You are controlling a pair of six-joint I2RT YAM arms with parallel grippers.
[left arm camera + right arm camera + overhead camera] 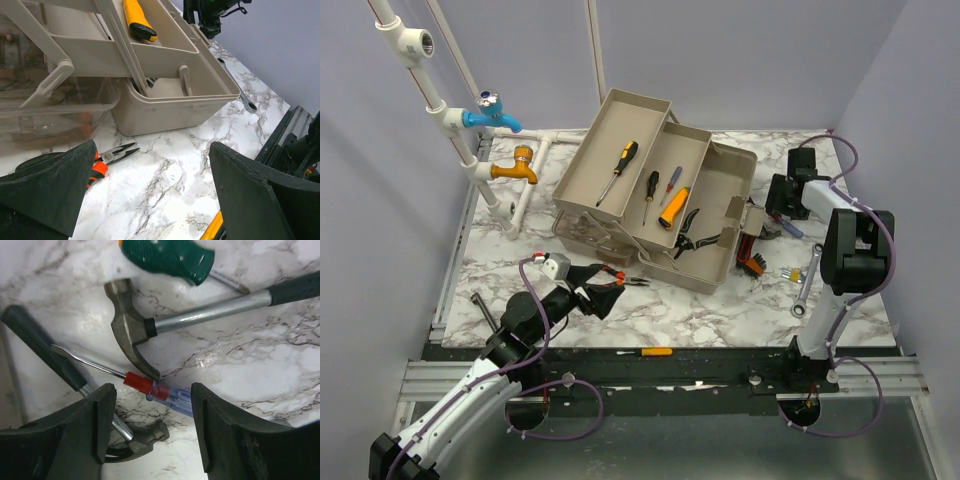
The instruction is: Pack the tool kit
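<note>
The beige tool kit box [650,190] stands open mid-table with its trays folded out; screwdrivers, a yellow-handled tool [137,20] and black pliers lie inside. My left gripper [605,293] is wide open just in front of the box [175,107], raised over bare marble [150,170]. Orange-handled pliers [112,156] lie by its left finger. My right gripper [152,395] is open to the right of the box, its fingers on either side of a clear-blue screwdriver [165,392] with a red collar and apart from it.
Around the right gripper lie a hammer [127,325], a green-handled screwdriver [170,255] and a second hammer head [145,437]. A wrench [807,283] and hex keys [752,260] lie right of the box. A yellow screwdriver [645,352] sits at the front edge. White pipes with taps [500,120] stand back left.
</note>
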